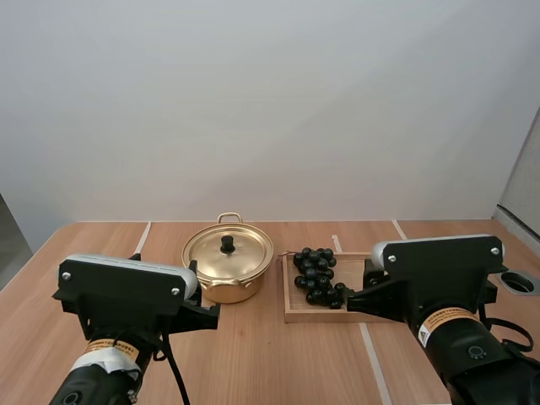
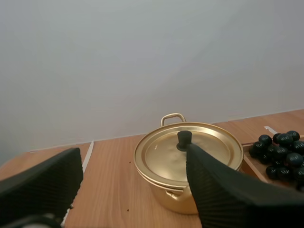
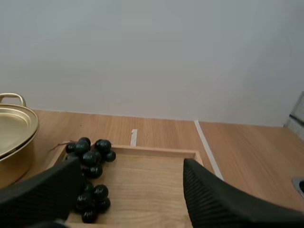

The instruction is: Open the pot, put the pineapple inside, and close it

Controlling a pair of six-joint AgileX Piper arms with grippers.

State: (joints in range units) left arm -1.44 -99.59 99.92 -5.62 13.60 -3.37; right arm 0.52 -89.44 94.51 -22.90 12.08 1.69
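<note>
Lid (image 1: pixel 228 247) sits closed on the gold pot (image 1: pixel 226 285), its black knob (image 1: pixel 227 244) upright at the centre, and no pineapple is to be seen; the only fruit is a bunch of dark grapes (image 1: pixel 316 275) lying at the left side of a wooden tray (image 1: pixel 354 314) just to the right of the pot. The pictures and the task sentence disagree on the fruit, so I take the grapes for the thing meant.

Going from the left: the left end effector (image 2: pixel 128 190) hangs well above the table, short of the pot, its fingers spread wide apart with nothing between them, the knob lying ahead between them. The right end effector (image 3: pixel 128 194) hangs likewise over the near edge of the tray, fingers wide apart and bare, the grapes ahead near its left finger.

A shut pot with the fruit on the tray fits the opening step, since the fruit is plainly outside. In my judgement that calls for the left end effector to come down centred on the small knob and pinch it squarely before lifting straight up.

The wooden surface (image 1: pixel 253 363) carries pale seams, and a plain light wall stands behind it.
</note>
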